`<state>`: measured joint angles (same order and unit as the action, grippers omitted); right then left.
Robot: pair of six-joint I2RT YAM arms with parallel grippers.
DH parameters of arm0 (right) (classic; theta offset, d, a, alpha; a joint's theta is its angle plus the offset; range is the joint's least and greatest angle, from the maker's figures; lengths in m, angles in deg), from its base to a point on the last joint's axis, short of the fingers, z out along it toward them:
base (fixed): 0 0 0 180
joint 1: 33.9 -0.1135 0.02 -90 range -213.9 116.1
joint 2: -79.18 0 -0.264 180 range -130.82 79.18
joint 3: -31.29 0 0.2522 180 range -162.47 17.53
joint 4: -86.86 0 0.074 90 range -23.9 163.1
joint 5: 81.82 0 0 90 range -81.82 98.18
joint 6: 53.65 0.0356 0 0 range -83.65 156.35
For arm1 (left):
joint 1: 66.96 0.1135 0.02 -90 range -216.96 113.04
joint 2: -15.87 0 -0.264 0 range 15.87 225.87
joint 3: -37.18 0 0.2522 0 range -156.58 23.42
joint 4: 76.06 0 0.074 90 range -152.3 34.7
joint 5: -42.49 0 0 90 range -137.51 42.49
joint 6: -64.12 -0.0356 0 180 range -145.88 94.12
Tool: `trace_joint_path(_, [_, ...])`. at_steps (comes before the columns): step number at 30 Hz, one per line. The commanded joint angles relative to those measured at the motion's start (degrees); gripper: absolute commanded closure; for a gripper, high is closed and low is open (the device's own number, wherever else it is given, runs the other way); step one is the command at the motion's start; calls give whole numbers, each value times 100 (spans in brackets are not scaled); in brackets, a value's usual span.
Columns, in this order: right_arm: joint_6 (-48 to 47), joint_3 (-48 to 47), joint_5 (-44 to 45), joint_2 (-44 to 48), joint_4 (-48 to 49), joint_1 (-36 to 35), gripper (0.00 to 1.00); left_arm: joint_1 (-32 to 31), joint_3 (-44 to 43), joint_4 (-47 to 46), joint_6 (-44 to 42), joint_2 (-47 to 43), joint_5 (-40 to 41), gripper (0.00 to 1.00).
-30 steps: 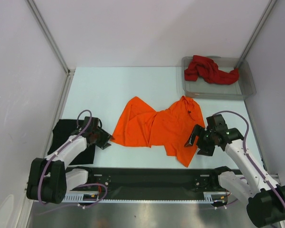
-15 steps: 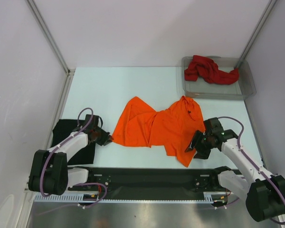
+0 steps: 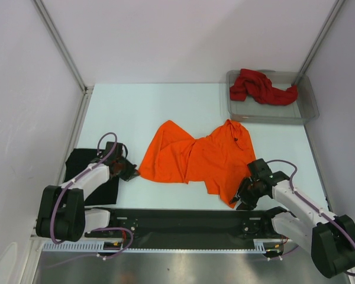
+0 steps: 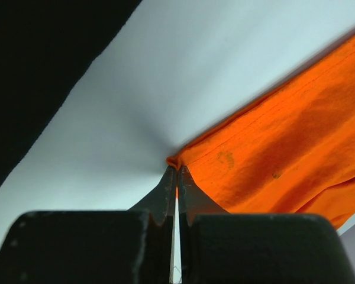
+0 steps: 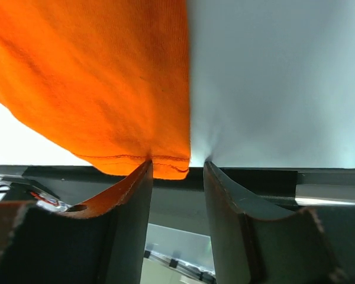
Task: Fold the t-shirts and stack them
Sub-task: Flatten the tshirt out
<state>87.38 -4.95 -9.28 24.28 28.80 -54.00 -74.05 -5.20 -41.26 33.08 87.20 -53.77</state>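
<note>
The bright orange t-shirt (image 3: pixel 192 157) lies spread and creased mid-table. My left gripper (image 3: pixel 133 173) is at its left corner, and the left wrist view shows the gripper (image 4: pixel 177 171) shut on that corner of the orange cloth (image 4: pixel 284 154). My right gripper (image 3: pixel 241 200) is at the shirt's near right corner. In the right wrist view it (image 5: pixel 178 163) stands part open astride the hem of the shirt (image 5: pixel 106 89), one finger touching the cloth. A black t-shirt (image 3: pixel 80 161) lies flat under the left arm. The dark red t-shirt (image 3: pixel 259 86) is bunched in the tray.
The clear grey plastic tray (image 3: pixel 307 111) stands at the back right corner. A black rail (image 3: pixel 183 223) runs along the table's near edge, just nearer than the right gripper. White walls close in the left, back and right sides.
The left jaws have shut on the orange shirt's left corner. The right gripper has moved nearer and lower, to the shirt's near corner, and its jaws have narrowed.
</note>
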Motion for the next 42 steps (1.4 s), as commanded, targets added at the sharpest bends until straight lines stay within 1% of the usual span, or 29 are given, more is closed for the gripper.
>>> trace_joint_path(1, [302,112,5,128,210,-38,55,68,-135,-12,-174,-163,64,100])
trace_joint_path(4, [452,253,-47,128,430,-38,56,68,-135,32,-174,-295,11,100])
trace_joint_path(5, [487,279,-82,102,535,-29,58,68,-144,76,-174,-330,20,100])
trace_joint_path(10, [698,393,5,-4,676,-38,59,68,-188,207,-306,-567,90,100])
trace_joint_path(13, [821,437,163,58,615,-29,63,68,-170,260,-367,-620,90,100])
trace_joint_path(16, [856,446,312,198,457,-38,72,68,-126,269,-420,-682,90,100])
trace_joint_path(17, [865,438,365,233,439,-29,73,68,-117,269,-438,-717,99,100])
trace_joint_path(18, [865,429,383,251,430,-38,77,68,-100,278,-464,-734,116,100])
trace_joint_path(19, [865,429,400,303,422,-38,82,68,-100,287,-490,-743,108,100])
trace_joint_path(21, [857,411,462,321,404,-38,86,68,-108,304,-534,-752,125,100])
trace_joint_path(22, [813,394,488,339,395,-38,90,68,-126,313,-552,-761,125,100])
trace_joint_path(24, [751,280,576,374,352,-38,94,68,-161,340,-613,-752,134,100])
trace_joint_path(25, [725,236,611,409,308,-21,100,68,-187,366,-640,-752,143,100])
trace_joint_path(28, [602,78,726,541,246,23,100,68,-266,418,-728,-770,160,100])
trace_joint_path(34, [251,-204,673,690,246,208,100,68,-433,559,-991,-883,204,100])
trace_joint_path(37, [-117,-738,769,708,123,331,100,68,-679,804,-1290,-1024,327,100])
trace_joint_path(39, [-416,-1440,997,664,35,375,100,68,-1003,1015,-1578,-1217,598,100])
trace_joint_path(40, [-757,-1722,1146,560,-78,462,100,68,-1153,1234,-1694,-1279,609,100])
trace_joint_path(41, [-917,-2369,1209,498,-149,524,100,68,-1320,1341,-1947,-1410,826,100])
trace_joint_path(42, [-1076,-2706,1270,401,-228,611,100,68,-1696,1463,-2054,-1464,1072,100])
